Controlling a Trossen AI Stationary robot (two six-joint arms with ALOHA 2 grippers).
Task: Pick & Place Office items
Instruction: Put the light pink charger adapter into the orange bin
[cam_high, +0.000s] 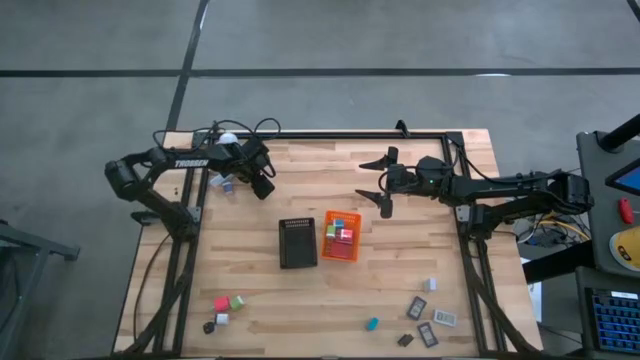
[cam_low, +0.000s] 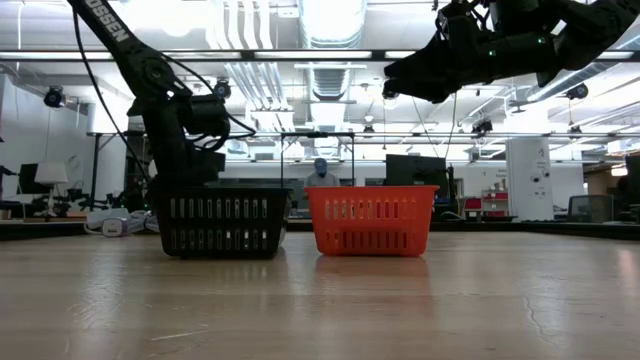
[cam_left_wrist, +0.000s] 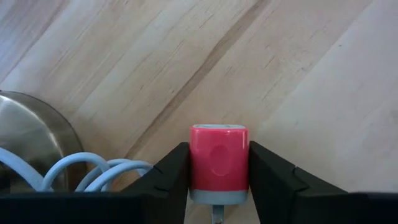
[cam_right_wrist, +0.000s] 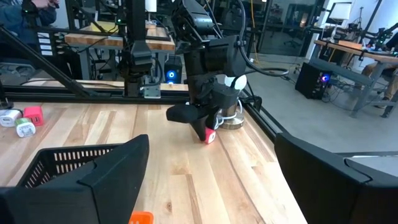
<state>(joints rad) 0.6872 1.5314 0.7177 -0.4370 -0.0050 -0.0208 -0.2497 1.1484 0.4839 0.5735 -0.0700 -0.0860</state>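
- Gripping a red block (cam_left_wrist: 219, 160): left gripper (cam_left_wrist: 219, 186) has both fingers (cam_left_wrist: 171, 177) clamped on its sides, low at the tabletop (cam_high: 400, 290), about 11 o'clock from the black tray (cam_high: 297, 243) in the high view; coiled grey cable (cam_left_wrist: 93, 174) just beside it
- Right wrist view shows the same red block (cam_right_wrist: 208, 135) at the tip of the left gripper (cam_right_wrist: 199, 124), right at the wood
- Right gripper (cam_high: 378, 183) hangs above the tabletop at about 1 o'clock from the orange tray (cam_high: 342, 238); fingers spread wide apart, nothing between them
- Orange tray already holds several coloured blocks; black tray stands just beside it at its 9 o'clock
- Loose office items: red, green and white pieces (cam_high: 228, 305) near the tabletop's 7 o'clock corner; flat grey-black rectangles (cam_high: 428, 325) and a teal block (cam_high: 372, 323) toward 5 o'clock; small pieces (cam_high: 226, 183) just beside the left gripper (cam_high: 262, 185)
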